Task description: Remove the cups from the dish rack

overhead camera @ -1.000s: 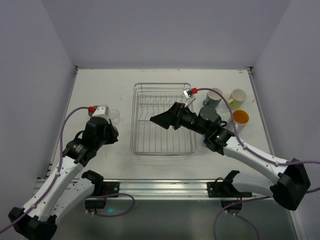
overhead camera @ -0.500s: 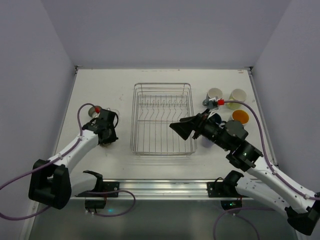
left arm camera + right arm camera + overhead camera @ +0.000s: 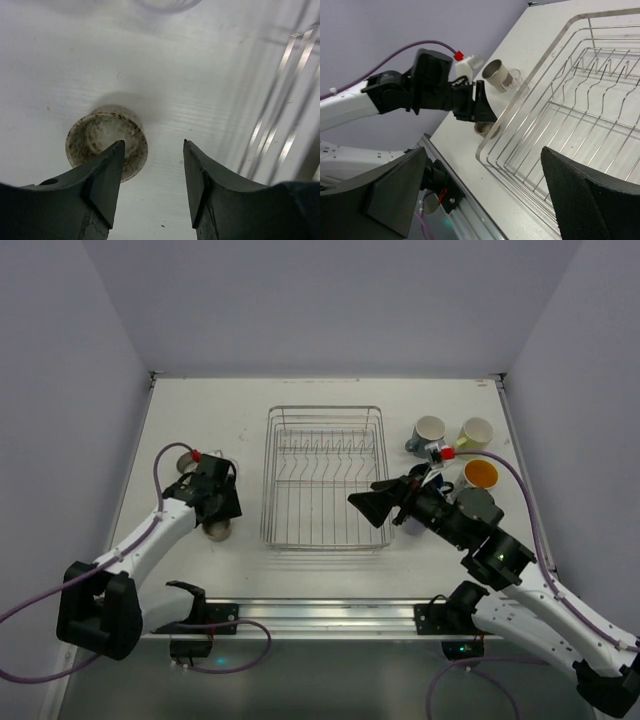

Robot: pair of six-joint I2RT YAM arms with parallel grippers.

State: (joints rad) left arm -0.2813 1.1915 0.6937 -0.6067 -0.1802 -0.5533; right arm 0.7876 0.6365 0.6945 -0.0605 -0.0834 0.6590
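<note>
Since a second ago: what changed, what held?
Left gripper opened, releasing the speckled beige cup onto the table left of the dish rack. Right gripper drew back from over the rack to its right edge, open throughout. Rack and the cups at right stayed put.

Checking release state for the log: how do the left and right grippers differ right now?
The left gripper has its jaws partly open; the right gripper is spread wide. The left hangs low over the table beside the dish rack, one finger at the speckled cup's rim; the right sits over the rack's right edge with nothing between its fingers. Shared: neither grips a cup.
</note>
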